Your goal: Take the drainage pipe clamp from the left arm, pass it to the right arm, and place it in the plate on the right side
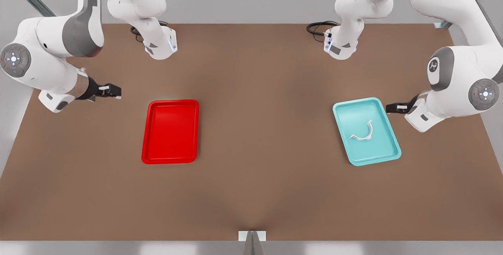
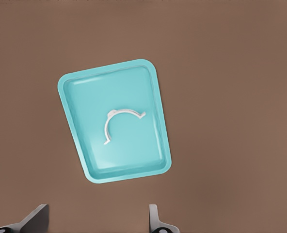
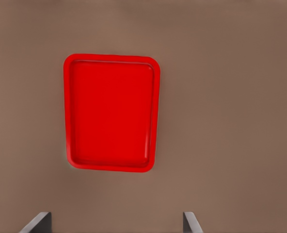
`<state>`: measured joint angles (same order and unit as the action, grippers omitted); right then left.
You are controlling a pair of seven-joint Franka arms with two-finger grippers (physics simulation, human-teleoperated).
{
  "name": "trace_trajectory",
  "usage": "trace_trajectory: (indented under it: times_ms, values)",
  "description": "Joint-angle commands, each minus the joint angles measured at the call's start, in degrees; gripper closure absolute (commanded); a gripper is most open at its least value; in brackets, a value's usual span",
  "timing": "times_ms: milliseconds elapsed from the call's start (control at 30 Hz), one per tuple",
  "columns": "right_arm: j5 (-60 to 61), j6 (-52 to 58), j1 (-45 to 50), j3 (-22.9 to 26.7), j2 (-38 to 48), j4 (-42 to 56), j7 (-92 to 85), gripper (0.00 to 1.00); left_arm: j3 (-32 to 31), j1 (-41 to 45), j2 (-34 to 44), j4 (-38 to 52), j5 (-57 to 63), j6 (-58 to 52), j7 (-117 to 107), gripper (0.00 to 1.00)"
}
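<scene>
Clamp (image 1: pixel 362 131) in teal tray (image 1: pixel 389 151)

White drainage pipe clamp (image 1: pixel 363 131), teal tray (image 1: pixel 387 153), glossy red plate (image 1: pixel 170 160), seemingly plain brown table (image 1: pixel 259 90)

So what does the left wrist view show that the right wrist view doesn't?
Left wrist view: the teal tray with the white clamp lying in it, below the open left gripper. Right wrist view: the red plate, nothing in it, below the open right gripper. Both: the brown table and a pair of spread fingertips holding nothing.
</scene>
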<state>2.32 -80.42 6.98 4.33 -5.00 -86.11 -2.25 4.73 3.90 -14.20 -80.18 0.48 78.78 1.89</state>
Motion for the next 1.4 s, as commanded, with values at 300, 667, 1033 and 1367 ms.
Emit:
trace_trajectory:
  times_ms: [300,667,1033,1367]
  values:
    - [-0.7,-8.1,0.0,-0.1,-0.9,-2.0,-1.5,0.0,0.3,-5.3,-6.4,-27.0,-0.5,42.0,10.6,0.0]
    - [-0.6,-12.8,3.4,-0.6,-3.3,-7.0,-1.5,0.0,0.3,-7.2,-8.6,-41.9,-0.7,58.9,1.7,0.0]
    - [0.1,-17.7,14.5,-0.6,-12.5,-4.1,-1.4,0.0,0.3,-7.2,-9.4,-43.4,-0.5,58.6,-1.1,0.38]
    - [-0.7,-24.8,20.6,-0.6,-18.3,-1.6,-1.7,0.0,0.3,-7.3,-10.8,-43.0,-0.8,59.0,-1.3,0.62]
